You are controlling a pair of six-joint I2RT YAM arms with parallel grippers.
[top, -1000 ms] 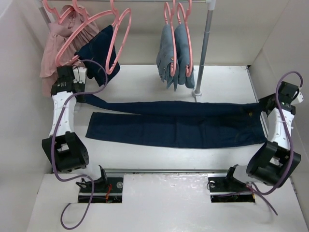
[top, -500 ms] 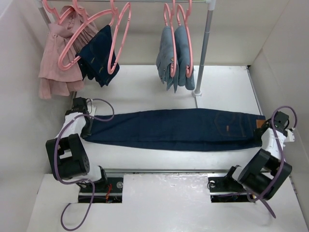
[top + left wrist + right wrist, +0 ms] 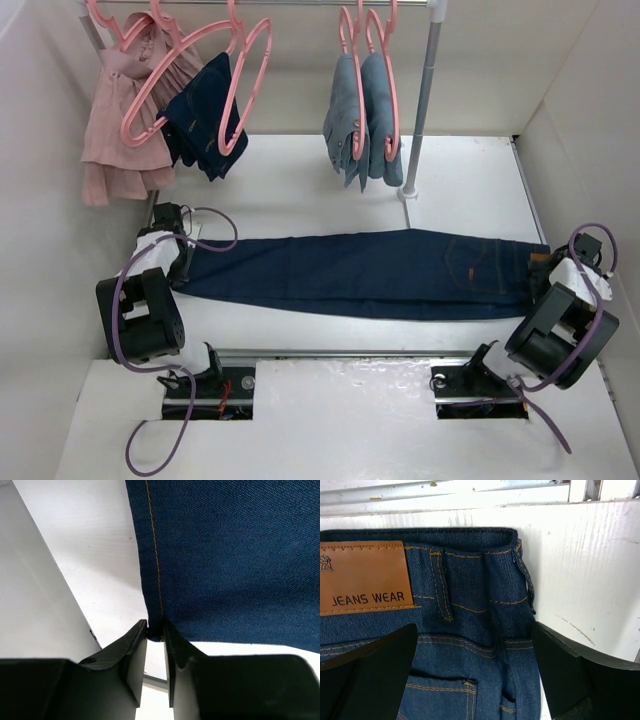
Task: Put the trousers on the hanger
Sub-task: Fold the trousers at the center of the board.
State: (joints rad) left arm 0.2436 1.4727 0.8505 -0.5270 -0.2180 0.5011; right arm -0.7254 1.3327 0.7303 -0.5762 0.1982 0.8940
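Two pincers sit at opposite ends of the trousers [image 3: 360,272], which lie flat across the table [image 3: 300,180]. The left pincer [image 3: 155,630] is clenched on the hem edge. The right pincer [image 3: 475,630] is released, straddling the waistband beside the tan label [image 3: 365,577].

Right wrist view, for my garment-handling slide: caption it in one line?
Open right gripper straddles the waistband of navy jeans on a white table, tan JEANS WEAR label at left.

Closed left fingers [image 3: 129,656], wide-open right fingers [image 3: 367,672]
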